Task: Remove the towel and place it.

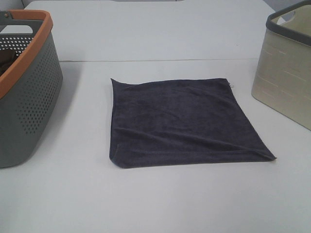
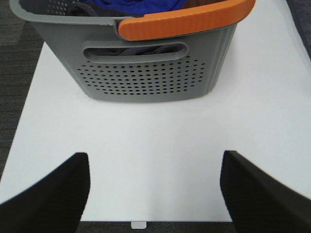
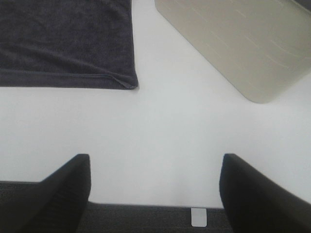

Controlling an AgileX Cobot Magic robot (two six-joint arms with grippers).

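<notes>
The towel is a dark charcoal-purple square cloth lying flat in the middle of the white table, with a tiny white tag at its far right corner. Its near right corner shows in the right wrist view. My left gripper is open and empty above the table's front left edge, facing the grey basket. My right gripper is open and empty above the table's front edge, short of the towel's corner. Neither gripper shows in the exterior high view.
The grey perforated basket with an orange rim stands at the left and holds blue and dark cloth. A beige basket with a grey rim stands at the right, also in the right wrist view. Dark floor lies past the table's edges.
</notes>
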